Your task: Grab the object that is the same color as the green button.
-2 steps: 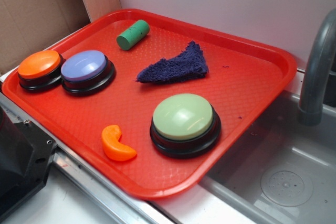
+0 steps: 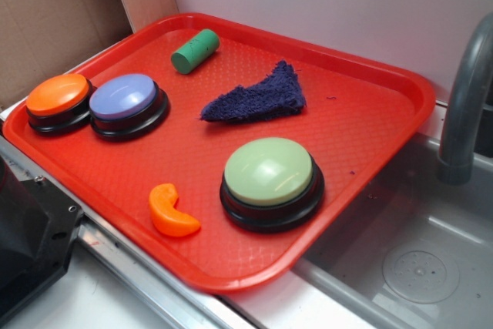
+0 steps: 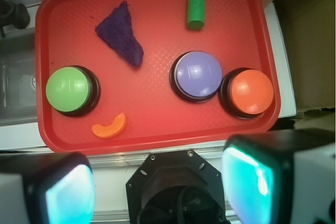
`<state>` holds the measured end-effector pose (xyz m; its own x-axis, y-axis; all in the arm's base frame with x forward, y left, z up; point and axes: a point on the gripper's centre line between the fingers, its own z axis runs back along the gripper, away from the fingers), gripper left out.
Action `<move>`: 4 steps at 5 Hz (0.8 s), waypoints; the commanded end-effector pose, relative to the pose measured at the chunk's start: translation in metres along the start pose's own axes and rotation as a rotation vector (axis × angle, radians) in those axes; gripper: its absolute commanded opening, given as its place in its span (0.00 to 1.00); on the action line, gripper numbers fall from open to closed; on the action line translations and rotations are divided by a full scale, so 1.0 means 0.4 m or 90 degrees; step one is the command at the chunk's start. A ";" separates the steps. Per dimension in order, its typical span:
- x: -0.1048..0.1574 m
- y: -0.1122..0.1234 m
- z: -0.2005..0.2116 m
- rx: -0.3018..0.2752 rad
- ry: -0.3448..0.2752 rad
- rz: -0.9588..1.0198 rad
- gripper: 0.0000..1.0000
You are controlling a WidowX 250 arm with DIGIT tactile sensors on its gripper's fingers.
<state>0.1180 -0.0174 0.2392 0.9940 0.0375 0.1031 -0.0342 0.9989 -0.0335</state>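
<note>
Red tray (image 2: 370, 113) unchanged from the earlier frame, nothing moved. Green button (image 2: 269, 172) sits near its front, purple cloth (image 2: 258, 99) mid-tray. Gripper (image 3: 157, 182) spread wide, high above, empty. Green cylinder (image 2: 195, 51) lies at the far edge, untouched.

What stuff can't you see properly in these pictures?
- Fingers: wrist view shows only their blurred pads at the bottom edge, tips cut off; absent from the exterior view.
- Faucet: exterior view, top cut off by the right edge.
- Purple cloth: whatever lies under it is hidden in both views.
- Green cylinder: the faint marks on its side are too small to read.
- Black block: exterior view, cut off at the left corner, unidentifiable.
</note>
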 end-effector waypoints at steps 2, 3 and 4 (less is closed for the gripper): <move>0.363 0.105 -0.232 0.026 -0.108 0.116 1.00; 0.450 0.173 -0.305 0.024 -0.102 0.171 1.00; 0.476 0.215 -0.384 0.044 -0.093 0.199 1.00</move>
<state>0.3105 0.0627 0.0865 0.9271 0.3309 0.1763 -0.3347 0.9423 -0.0085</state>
